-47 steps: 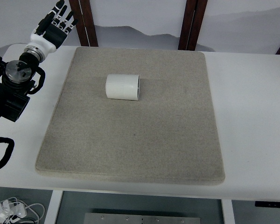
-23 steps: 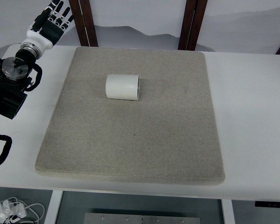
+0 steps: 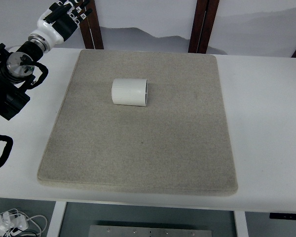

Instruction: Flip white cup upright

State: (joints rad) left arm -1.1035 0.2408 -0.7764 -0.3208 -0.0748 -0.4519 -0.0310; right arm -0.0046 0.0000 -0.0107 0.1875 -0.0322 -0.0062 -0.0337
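Note:
A white ribbed cup [image 3: 129, 92] lies on its side on the grey mat [image 3: 138, 148], in the mat's far half, with its open end facing right. My left hand [image 3: 69, 11] is at the top left corner, above the table's far left edge, well away from the cup. Its fingers are spread and hold nothing. The left arm [image 3: 15, 74] runs down the picture's left edge. The right arm does not show.
The mat lies on a white table [image 3: 266, 128]. Two dark wooden posts [image 3: 202, 24] stand behind the table's far edge. Cables [image 3: 10, 222] lie on the floor at the bottom left.
My left hand has moved up and to the right along the table's far left edge. The cup has not moved.

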